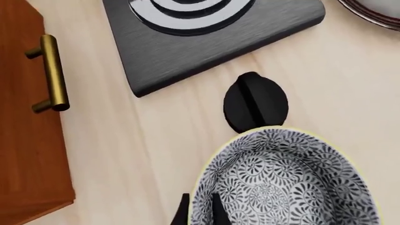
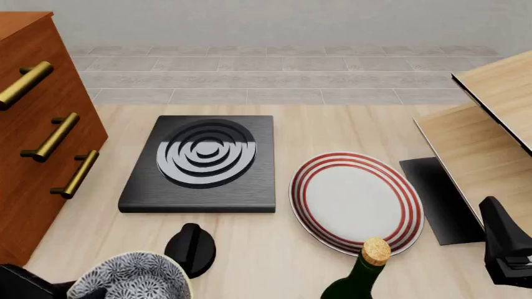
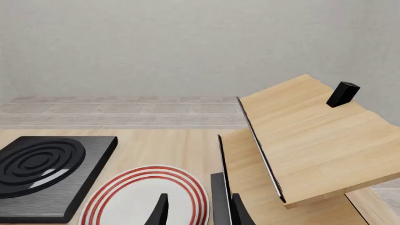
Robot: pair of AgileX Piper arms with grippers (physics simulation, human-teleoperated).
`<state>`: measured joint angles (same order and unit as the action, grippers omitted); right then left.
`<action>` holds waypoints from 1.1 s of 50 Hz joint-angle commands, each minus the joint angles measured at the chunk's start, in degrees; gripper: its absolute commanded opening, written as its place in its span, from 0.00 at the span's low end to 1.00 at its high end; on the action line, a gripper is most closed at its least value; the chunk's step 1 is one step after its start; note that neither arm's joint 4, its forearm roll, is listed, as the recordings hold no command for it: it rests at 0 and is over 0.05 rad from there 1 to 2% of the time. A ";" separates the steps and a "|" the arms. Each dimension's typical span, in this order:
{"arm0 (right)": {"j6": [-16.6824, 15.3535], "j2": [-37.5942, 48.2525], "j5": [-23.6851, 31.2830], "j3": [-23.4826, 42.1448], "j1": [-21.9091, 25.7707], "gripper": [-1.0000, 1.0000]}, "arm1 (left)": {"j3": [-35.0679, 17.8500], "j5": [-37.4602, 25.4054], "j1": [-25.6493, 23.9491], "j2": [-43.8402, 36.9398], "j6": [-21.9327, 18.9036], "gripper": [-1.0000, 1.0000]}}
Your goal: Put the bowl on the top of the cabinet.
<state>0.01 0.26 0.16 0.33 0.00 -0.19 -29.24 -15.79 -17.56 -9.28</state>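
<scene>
The bowl [image 1: 281, 183] with its grey-blue floral pattern shows in the front view at the near left corner [image 2: 129, 277]. My left gripper [image 1: 198, 206] is shut on its rim, one finger outside the wall and one inside. The bowl overlaps a black disc lying on the table behind it. The reddish-brown cabinet [image 2: 42, 156] with brass bar handles [image 2: 52, 137] stands at the far left, its top [image 2: 21, 22] well above the bowl; its side also shows in the left wrist view [image 1: 25, 140]. My right gripper [image 3: 200, 211] is open with nothing between its fingers, at the near right [image 2: 507, 249].
A black hob [image 2: 199, 165] with ring marks lies mid-table. A round black ridged disc [image 2: 191, 249] sits just behind the bowl. A white plate with red rings [image 2: 356, 200], a corked green bottle [image 2: 365, 274] and a tan wooden unit [image 2: 490, 124] fill the right side.
</scene>
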 commanded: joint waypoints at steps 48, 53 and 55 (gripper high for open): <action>0.05 0.01 0.01 0.00 -0.01 1.00 | -35.04 -12.20 5.56 3.83 16.53 0.00; 0.03 0.00 0.00 0.00 0.00 1.00 | -38.68 -13.04 4.94 4.22 20.30 0.00; -0.02 -0.01 0.00 0.00 0.00 1.00 | -39.18 -13.25 5.12 3.04 22.46 0.00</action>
<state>0.02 0.25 0.16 0.33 0.00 -33.30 -41.21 -10.65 -13.18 6.38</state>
